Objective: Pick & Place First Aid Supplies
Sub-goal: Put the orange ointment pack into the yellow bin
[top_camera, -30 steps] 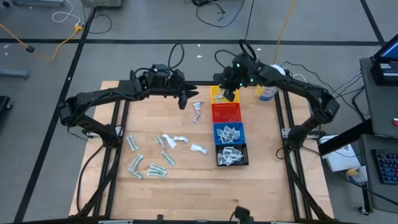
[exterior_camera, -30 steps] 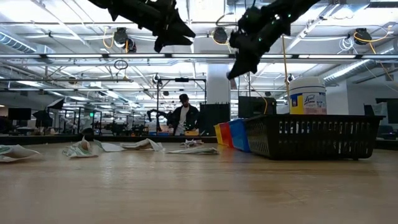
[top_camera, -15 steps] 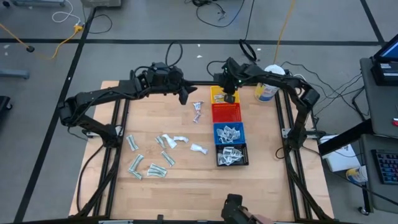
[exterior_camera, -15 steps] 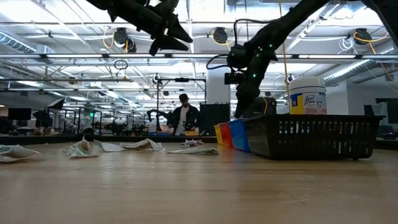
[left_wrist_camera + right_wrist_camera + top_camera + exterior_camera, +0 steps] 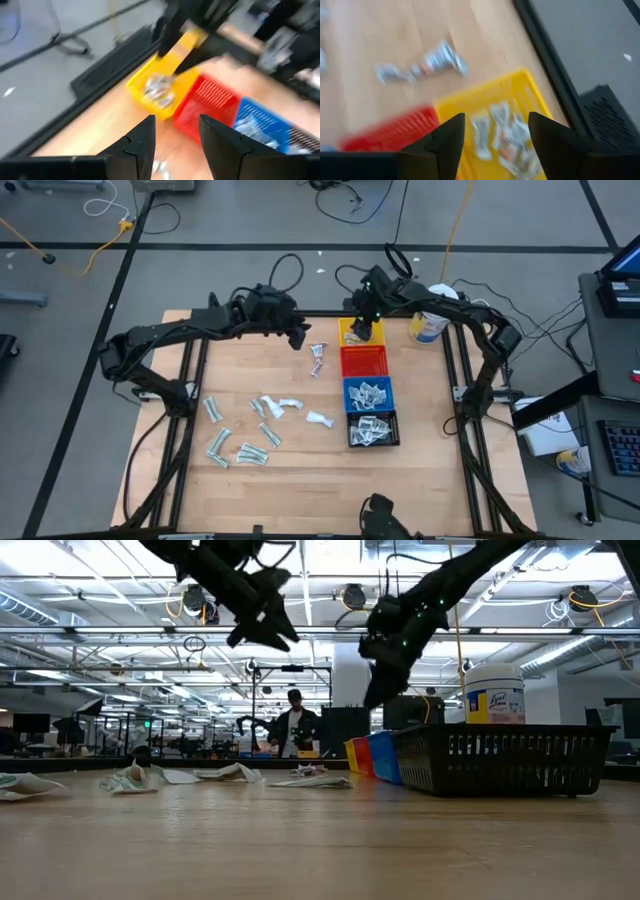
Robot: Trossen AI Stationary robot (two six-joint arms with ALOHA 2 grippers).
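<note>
Supplies: small flat packets, crinkled, white and silver with some pale green wrappers.
Loose packets: about ten lie scattered on the wooden table, on the left arm's side of the bins; an exact count cannot be told.
Pair near bins: two more packets lie just beside the red bin, on the bare wood.
Yellow bin: holds several silvery packets in a heap; number cannot be told.
Red bin: looks bare inside in the high view.
Blue bin: holds a few white packets.
Black bin: holds a few white and silver packets.
Bins: four, in one row, touching end to end.
Right gripper: above the yellow bin, fingers apart, nothing between them.
Left gripper: in the air near the pair of packets, fingers apart with nothing between them.
Jar: one, white with a yellow label, beside the yellow bin at the table's corner.
Person: one, far off in the room.
</note>
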